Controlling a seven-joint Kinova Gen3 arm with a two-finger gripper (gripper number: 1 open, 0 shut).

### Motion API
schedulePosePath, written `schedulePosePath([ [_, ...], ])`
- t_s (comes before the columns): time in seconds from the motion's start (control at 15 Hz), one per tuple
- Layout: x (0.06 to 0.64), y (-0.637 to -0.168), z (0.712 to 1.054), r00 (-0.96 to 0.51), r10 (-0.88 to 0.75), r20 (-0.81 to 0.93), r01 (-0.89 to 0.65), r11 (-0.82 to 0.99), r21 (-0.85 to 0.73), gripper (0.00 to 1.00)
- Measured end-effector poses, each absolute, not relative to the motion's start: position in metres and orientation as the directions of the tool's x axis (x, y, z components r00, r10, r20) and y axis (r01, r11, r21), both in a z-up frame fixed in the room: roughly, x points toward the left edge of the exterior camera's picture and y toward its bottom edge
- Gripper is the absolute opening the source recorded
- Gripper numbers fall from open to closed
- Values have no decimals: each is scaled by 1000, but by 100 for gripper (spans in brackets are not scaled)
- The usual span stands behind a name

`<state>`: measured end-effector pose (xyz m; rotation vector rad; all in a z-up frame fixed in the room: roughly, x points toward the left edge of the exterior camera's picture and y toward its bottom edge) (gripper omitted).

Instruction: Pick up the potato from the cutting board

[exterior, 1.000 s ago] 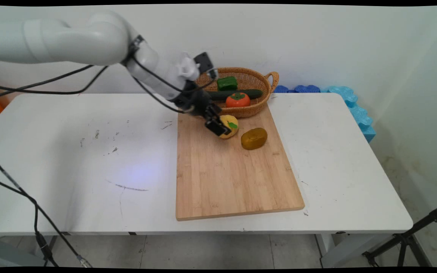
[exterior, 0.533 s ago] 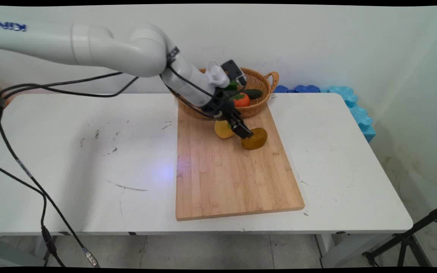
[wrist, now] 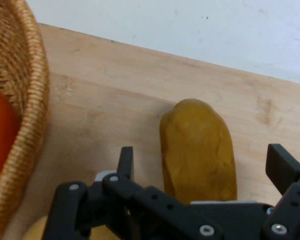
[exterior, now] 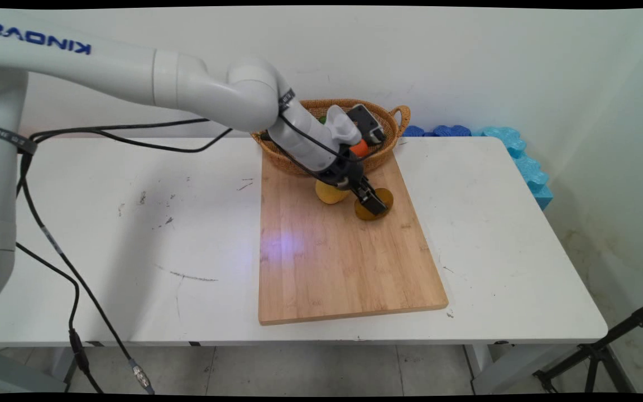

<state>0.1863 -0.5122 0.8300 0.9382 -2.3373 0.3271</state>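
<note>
Gripper [wrist: 202, 162] spread open, fingers either side of mustard-brown oblong potato [wrist: 199, 150] on light wooden board [exterior: 332, 262], beside woven wicker basket [exterior: 380, 159].

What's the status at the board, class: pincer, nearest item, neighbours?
Pincer open, fingers either side of brown potato. Potato lying on wooden board. Yellow fruit and wicker basket close beside.
</note>
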Motion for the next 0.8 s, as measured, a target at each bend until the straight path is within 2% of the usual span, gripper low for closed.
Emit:
schedulePosePath([
  [0.6, 167, -516, 811, -576, -556, 599, -693, 721, 3, 100],
  [0.67, 166, -516, 811, -578, -553, 600, -691, 723, 0, 0],
  [0.8, 164, -517, 810, -584, -545, 602, -686, 727, -7, 0],
])
